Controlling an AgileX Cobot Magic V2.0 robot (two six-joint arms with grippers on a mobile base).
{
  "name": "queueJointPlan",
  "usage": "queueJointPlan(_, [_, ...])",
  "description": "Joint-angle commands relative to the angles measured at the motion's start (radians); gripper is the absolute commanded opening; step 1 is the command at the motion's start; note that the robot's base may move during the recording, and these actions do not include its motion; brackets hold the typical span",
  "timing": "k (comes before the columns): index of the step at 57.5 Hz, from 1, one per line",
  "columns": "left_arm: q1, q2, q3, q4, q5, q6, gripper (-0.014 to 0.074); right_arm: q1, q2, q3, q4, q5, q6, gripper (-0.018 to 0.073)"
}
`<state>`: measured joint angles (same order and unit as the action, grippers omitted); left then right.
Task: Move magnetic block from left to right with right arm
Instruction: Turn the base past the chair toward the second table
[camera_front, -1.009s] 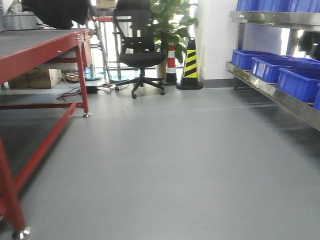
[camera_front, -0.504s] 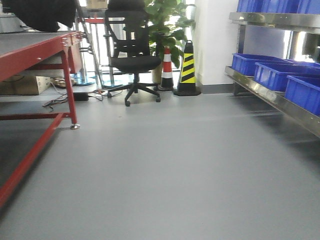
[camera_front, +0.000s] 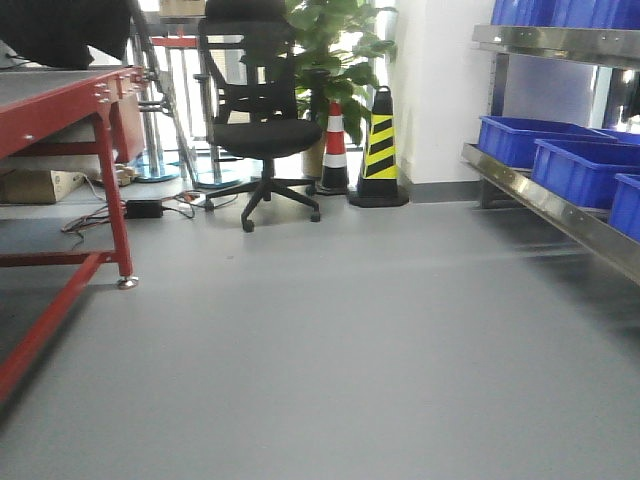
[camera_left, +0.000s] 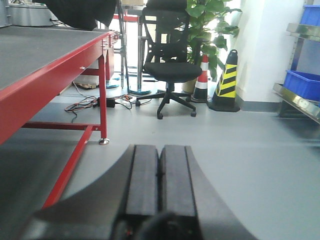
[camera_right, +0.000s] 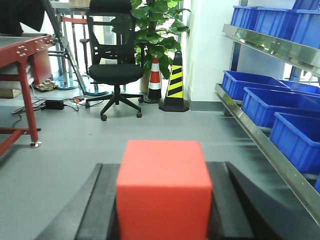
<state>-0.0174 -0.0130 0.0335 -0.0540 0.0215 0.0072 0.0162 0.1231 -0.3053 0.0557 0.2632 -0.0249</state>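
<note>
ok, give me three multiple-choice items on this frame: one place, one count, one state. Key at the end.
1. Where is the magnetic block?
A. on the red table
B. in a blue bin
C. between the fingers of the right gripper

2. How many traffic cones stand by the office chair?
A. one
B. two
C. three

3. The fingers of the left gripper are:
A. shut, with nothing between them
B. wide open
C. shut on the block

Key: 1 C, the right wrist view shows the red cube flanked by both fingers. 2 B, one red-white, one yellow-black. 3 A, the left wrist view shows the pads pressed together.
</note>
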Motion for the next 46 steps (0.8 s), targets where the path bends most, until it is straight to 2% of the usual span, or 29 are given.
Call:
queueJointPlan(1, [0.001, -0.010, 0.007, -0.003, -0.078, -0.007, -0.0126, -0.006, 0.010, -0.028, -0.005, -0.088, -0.002, 0.0331])
queueJointPlan(46, [0.001, -0.010, 0.007, -0.003, -0.078, -0.007, -0.0126, -0.006, 0.010, -0.028, -0.005, -0.088, -0.002, 0.0331])
